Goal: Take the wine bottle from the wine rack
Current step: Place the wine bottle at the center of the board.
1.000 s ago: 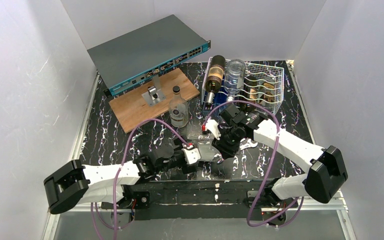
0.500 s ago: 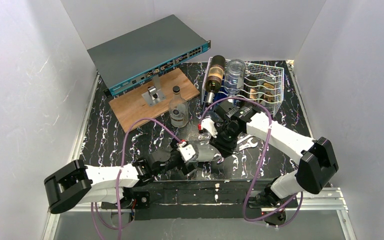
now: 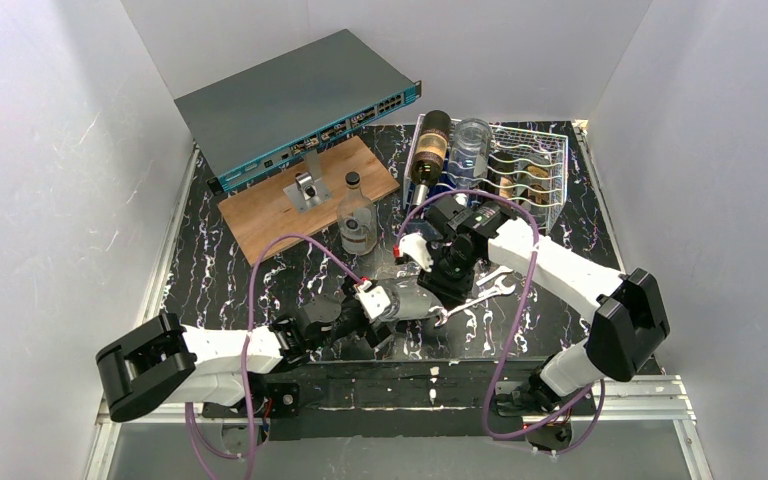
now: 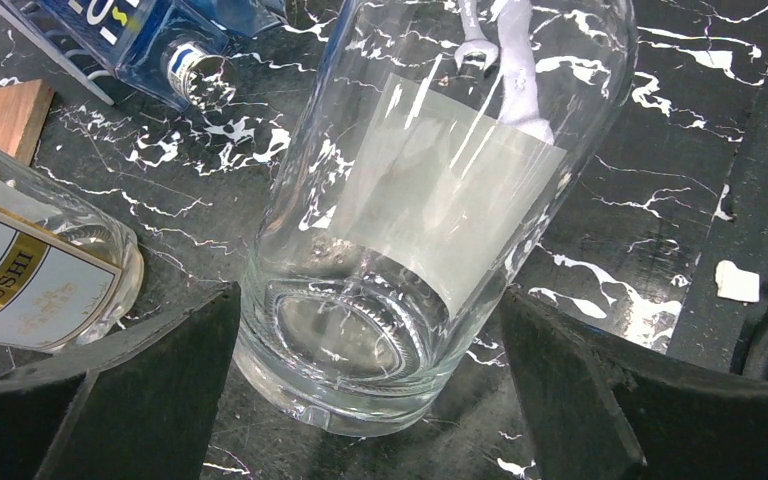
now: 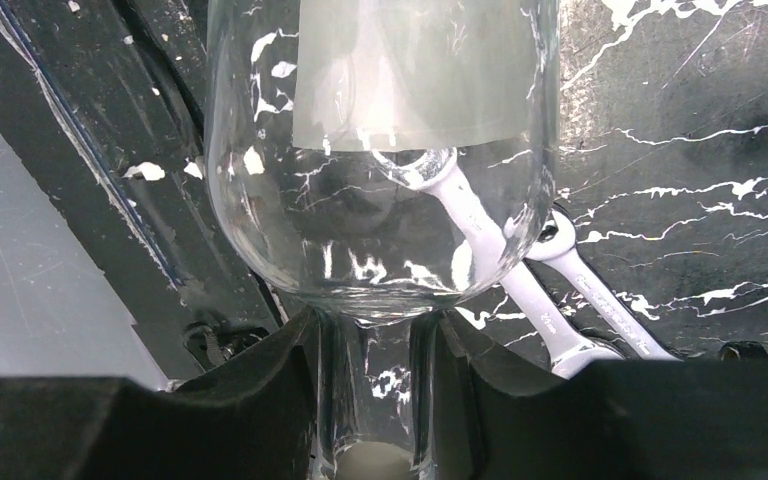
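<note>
Robot lab: white-walled enclosure [image 3: 60, 180]

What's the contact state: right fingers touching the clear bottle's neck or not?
Touching. The right wrist view shows the right fingers closed on the neck of the clear bottle from both sides, with no gap visible on either side.

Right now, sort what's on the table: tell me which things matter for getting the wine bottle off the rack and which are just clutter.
Job in hand:
- clear wine bottle, with the right gripper shut on its neck and the left gripper flanking its base
- wine rack

Lying about:
- network switch
- wooden board
- labelled bottle standing by the board
- wrenches
</note>
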Controlling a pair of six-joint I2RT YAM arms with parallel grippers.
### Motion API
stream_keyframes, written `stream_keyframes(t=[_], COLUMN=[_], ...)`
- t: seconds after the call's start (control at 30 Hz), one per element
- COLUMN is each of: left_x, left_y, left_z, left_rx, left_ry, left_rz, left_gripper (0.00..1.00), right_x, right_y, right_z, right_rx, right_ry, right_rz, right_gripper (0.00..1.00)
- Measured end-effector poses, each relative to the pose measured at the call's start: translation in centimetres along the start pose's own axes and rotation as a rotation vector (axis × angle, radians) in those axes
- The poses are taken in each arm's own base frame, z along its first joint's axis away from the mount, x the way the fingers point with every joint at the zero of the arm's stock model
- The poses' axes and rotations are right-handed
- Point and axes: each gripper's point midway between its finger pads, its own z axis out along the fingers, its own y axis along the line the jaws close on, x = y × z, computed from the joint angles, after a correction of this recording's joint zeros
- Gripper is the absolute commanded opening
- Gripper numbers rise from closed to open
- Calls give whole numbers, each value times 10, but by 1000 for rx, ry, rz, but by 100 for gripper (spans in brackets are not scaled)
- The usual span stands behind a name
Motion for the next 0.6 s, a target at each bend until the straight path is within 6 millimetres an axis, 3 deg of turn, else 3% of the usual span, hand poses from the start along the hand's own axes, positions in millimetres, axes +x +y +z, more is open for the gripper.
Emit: stream_keyframes(t=[0.17,0.6], left_x=[1,6], left_y=[3,11], left_z=[2,1], left_rx=[-13,-60], left_ry=[-5,-12], left_rz=[-2,-21], left_gripper=[98,98], right_x=[-3,-17], right_y=[-2,-7], right_z=[-1,-8], right_rx=[18,65], right_ry=[16,93], right_rz=[-12,-53], right_gripper=[34,41])
